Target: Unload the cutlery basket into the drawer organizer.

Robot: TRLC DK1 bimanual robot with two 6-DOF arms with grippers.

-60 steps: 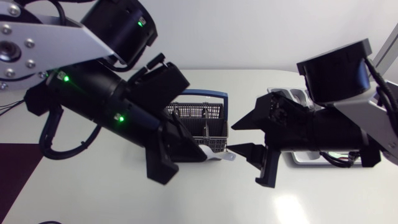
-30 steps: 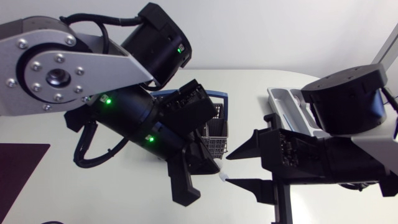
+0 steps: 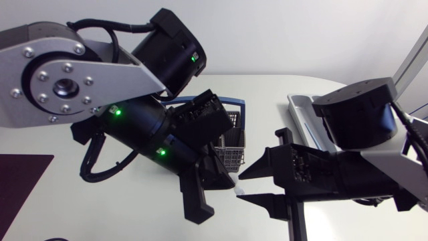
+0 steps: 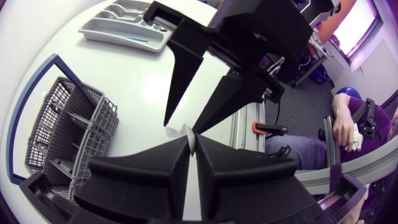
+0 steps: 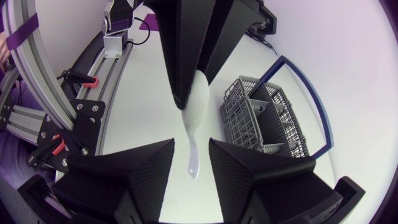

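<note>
A white plastic spoon (image 5: 196, 99) hangs in the air in front of the grey wire cutlery basket (image 3: 231, 144). My left gripper (image 3: 221, 191) is shut on its bowl end, most of which shows beyond the fingertips. The spoon's handle (image 3: 241, 192) points at my right gripper (image 3: 257, 184). That gripper is open, with the handle tip lying between its fingers (image 5: 146, 174), clear of both. The grey drawer organizer (image 3: 302, 114) lies at the right, behind my right arm.
The basket (image 4: 68, 130) has a blue carrying handle (image 5: 305, 81) and stands mid-table, largely hidden by my left arm in the head view. The organizer (image 4: 124, 28) is a little way to its right. Both arms crowd the table's middle.
My left gripper moved only a little, still carrying the spoon. My right gripper slid left until the handle lay between its fingers, which have drawn closer together.
</note>
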